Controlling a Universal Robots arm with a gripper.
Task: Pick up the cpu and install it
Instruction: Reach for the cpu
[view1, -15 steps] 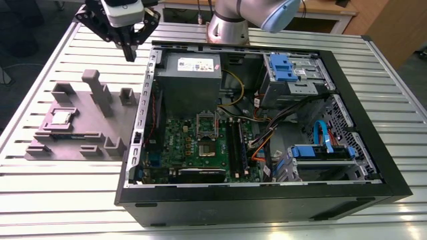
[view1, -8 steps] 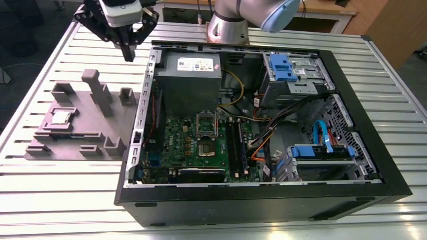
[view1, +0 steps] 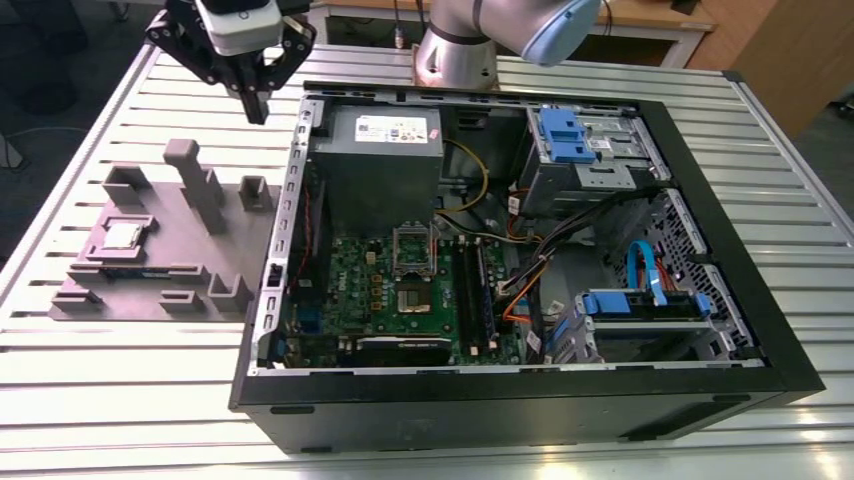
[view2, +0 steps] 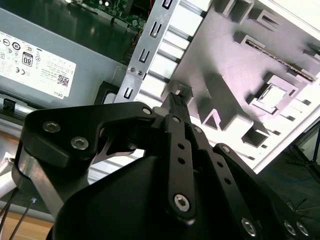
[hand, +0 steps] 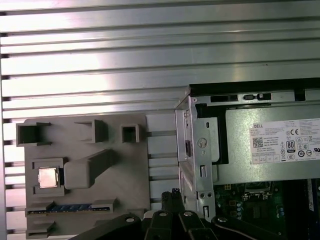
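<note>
The gripper (view1: 256, 112) has its two fingers drawn together to a single point with nothing between them, and it touches nothing. It hangs pointing straight down, above the far corner of the grey-purple fixture block (view1: 174, 265), over the strip of slatted metal table (view1: 107, 400) that separates the fixture block from the open computer case (view1: 727, 210). In both wrist views the closed fingertips sit just off the fixture block's edge, on the side toward the case (view2: 176, 100) (hand: 173, 194). The silver arm (view1: 467, 45) rises behind the case, well away from the fixture block, and its black-and-white wrist reaches across toward the block. The cpu (view1: 123, 235) lies flat in a square recess of the fixture block, near the edge farthest from the case, its shiny metal top facing up and well apart from the gripper; it shows in both wrist views as a bright square (hand: 47, 177) (view2: 270, 97). The green motherboard (view1: 400, 295) lies inside the case, beside the fixture block.
</note>
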